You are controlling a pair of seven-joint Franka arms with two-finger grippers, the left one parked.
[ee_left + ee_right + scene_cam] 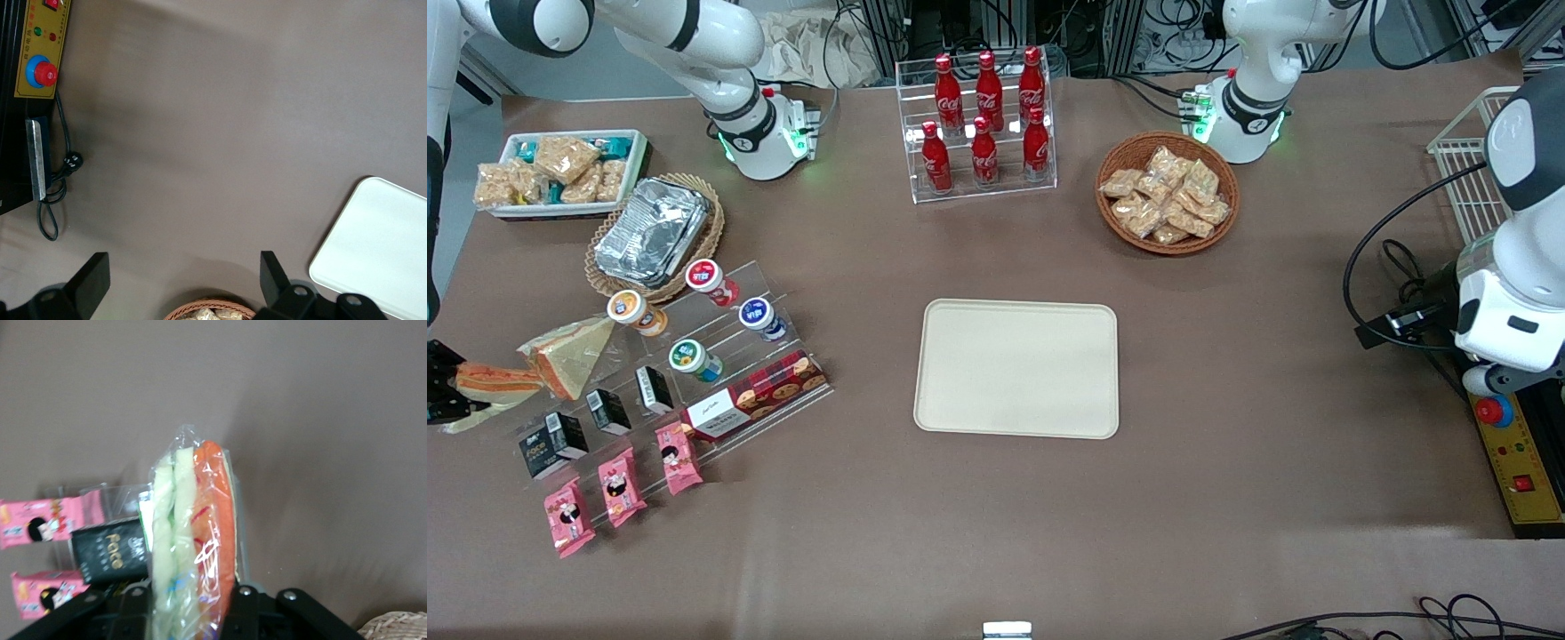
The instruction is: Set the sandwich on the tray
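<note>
The sandwich (496,382), a clear-wrapped wedge with an orange-red and greenish edge, is at the working arm's end of the table, gripped edge-on by my right gripper (443,389). In the right wrist view the black fingers (243,608) press on both faces of the sandwich (193,533), with the gripper (190,617) shut on it. It seems to be held well above the table. The cream-beige tray (1018,369) lies flat mid-table with nothing on it, well away toward the parked arm's end. Two corners of the tray (380,253) show in the left wrist view.
A second wedge sandwich (569,353) lies right beside the held one. A clear stepped rack (685,364) carries cups, black boxes, a cookie box and pink packets. A foil-container basket (654,233), a white snack tray (560,172), a cola rack (983,124) and a snack basket (1168,192) stand farther back.
</note>
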